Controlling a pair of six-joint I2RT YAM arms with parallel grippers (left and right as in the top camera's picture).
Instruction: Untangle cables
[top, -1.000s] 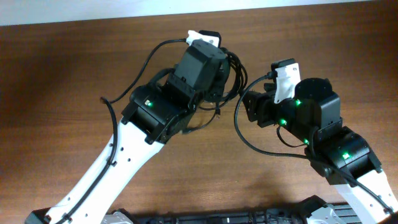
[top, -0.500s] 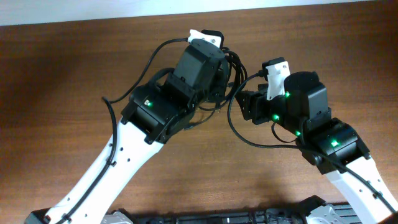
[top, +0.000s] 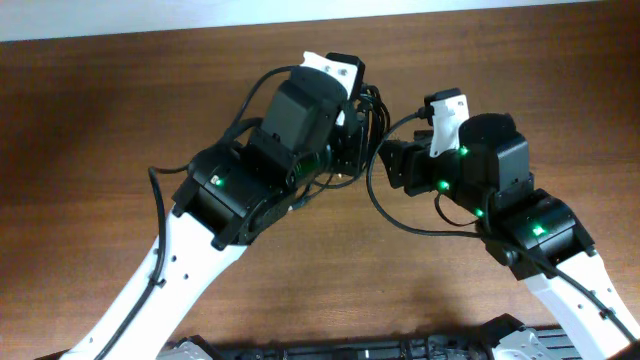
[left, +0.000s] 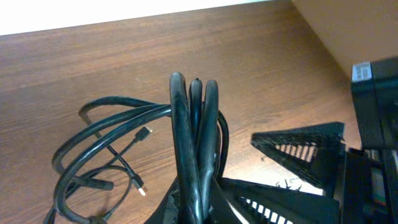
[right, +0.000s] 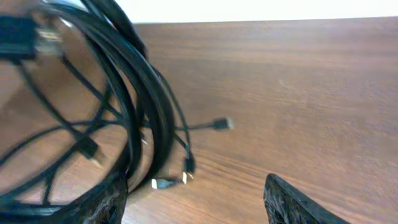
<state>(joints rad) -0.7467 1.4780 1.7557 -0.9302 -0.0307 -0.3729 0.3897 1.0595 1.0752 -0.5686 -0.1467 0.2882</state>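
A brown wood-grain tabletop (top: 90, 130) fills the overhead view, with a pale strip (top: 200, 15) beyond its far edge. Two white-and-black arms meet near the far middle of the table. The thin black cables (left: 194, 130) are gathered there. The left gripper (left: 198, 206) is clamped tight on a bundle of about three strands. These stand up side by side from between its fingers, then bend away into loose, overlapping loops hanging above the wood. Small metal-tipped plug ends (left: 143, 132) dangle above the table among those loops. The right gripper (right: 199, 208) sits just beside the bundle with its fingers (right: 289, 202) well apart and nothing between them. In the right wrist view the looped cords pass close by one finger, though whether they touch it cannot be told.
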